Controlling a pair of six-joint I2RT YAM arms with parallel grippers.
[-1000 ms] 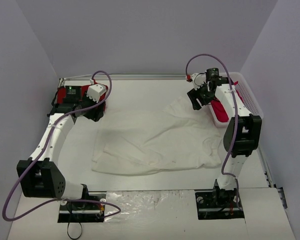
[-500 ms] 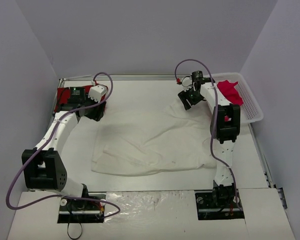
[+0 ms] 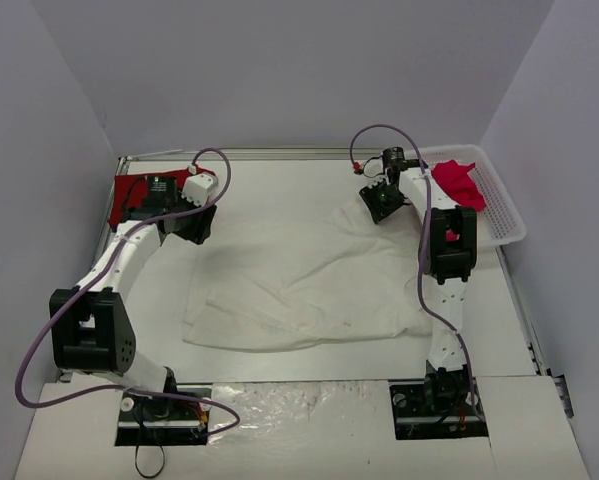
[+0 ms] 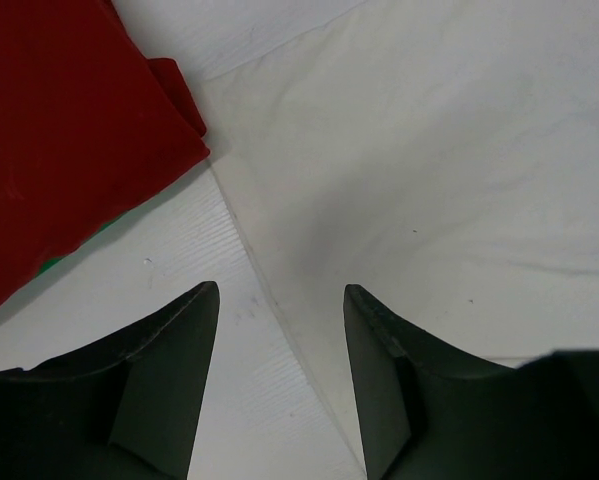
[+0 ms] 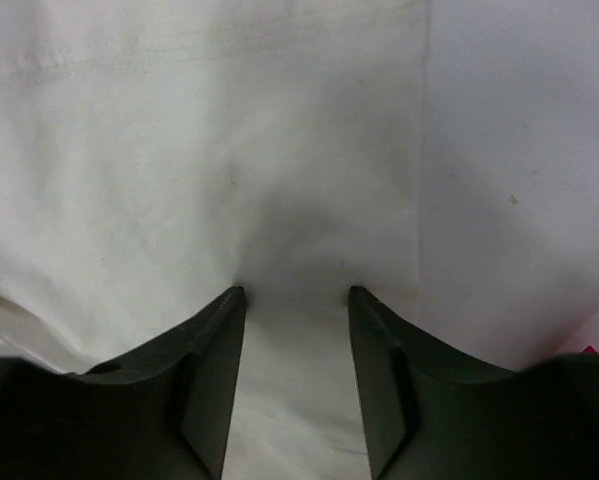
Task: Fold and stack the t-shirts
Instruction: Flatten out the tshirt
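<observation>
Both apart over cream-white t-shirt (image 3: 299,280) corners: left gripper (image 4: 279,290) 10 o'clock, right gripper (image 5: 297,292) 1 o'clock; probably to pinch.

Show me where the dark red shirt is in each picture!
Top external: the red shirt lies in the far left corner of the table.
Left wrist: upper left.
Right wrist: not in it.
Shared landmark: the cream-white shirt, seen in all three views.

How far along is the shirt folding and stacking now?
Seemingly done: red shirt lies flat at the far left. In hand: left pincer and right pincer, both open, at the far edge of the spread white shirt. Left: pink shirt lies in the basket; nothing stacked.
</observation>
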